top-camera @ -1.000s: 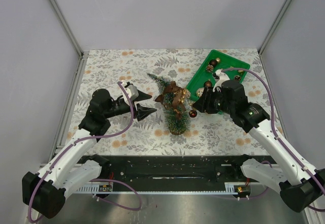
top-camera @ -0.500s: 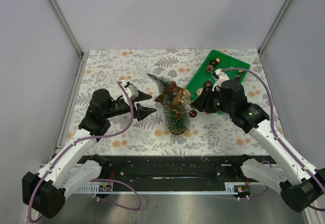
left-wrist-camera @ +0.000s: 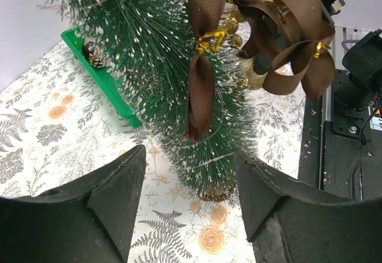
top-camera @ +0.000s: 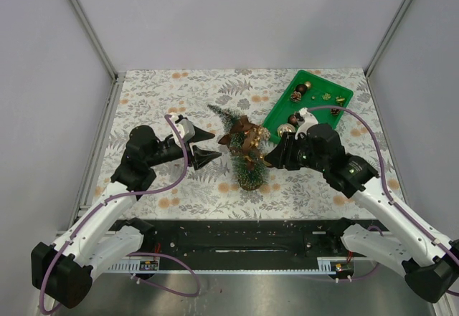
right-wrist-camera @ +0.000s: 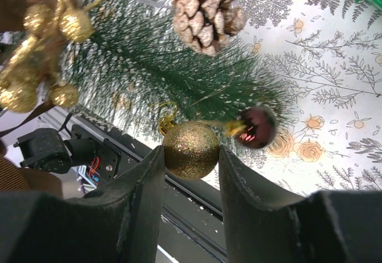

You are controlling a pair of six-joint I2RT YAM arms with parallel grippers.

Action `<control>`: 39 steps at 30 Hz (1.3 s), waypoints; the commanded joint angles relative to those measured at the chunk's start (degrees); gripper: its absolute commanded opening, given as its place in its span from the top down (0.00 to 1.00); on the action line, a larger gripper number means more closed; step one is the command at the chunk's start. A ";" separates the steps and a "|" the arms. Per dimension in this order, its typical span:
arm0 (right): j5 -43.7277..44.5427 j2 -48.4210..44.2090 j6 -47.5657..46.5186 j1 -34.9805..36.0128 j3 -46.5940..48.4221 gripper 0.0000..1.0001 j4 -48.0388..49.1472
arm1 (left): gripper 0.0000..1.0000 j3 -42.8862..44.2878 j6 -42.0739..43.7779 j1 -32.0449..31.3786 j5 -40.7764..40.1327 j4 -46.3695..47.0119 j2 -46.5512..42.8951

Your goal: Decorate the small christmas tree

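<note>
Right gripper [top-camera: 275,156] has slid left to the small christmas tree [top-camera: 249,168], clamped on a gold glitter ball [right-wrist-camera: 191,149]; left gripper [top-camera: 204,148] hangs open beside it. Standing before the green tray [top-camera: 323,88], the tree looks light and tippy, soft-bristled: steady it by the base.

Fern-print tablecloth [top-camera: 165,94]. Green tray [top-camera: 326,85] on it, far right, set corner-on; small baubles [top-camera: 307,85] inside (colours hard to tell). Gold bauble [right-wrist-camera: 191,149] just beside dark red bauble [right-wrist-camera: 256,127]; pinecone [right-wrist-camera: 206,15] near
</note>
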 commanded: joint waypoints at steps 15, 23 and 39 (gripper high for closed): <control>1.68 -1.18 1.54 2.03 -0.66 0.66 1.41 | 0.36 -1.01 -1.04 0.19 1.74 4.23 -1.26; 1.95 -1.27 2.07 2.38 -0.92 0.52 0.89 | 0.36 -0.93 -1.22 0.19 1.66 4.67 -1.17; 3.70 -2.41 1.90 2.47 -0.31 0.43 -0.78 | 0.36 -1.01 -1.31 0.19 1.57 4.76 -1.35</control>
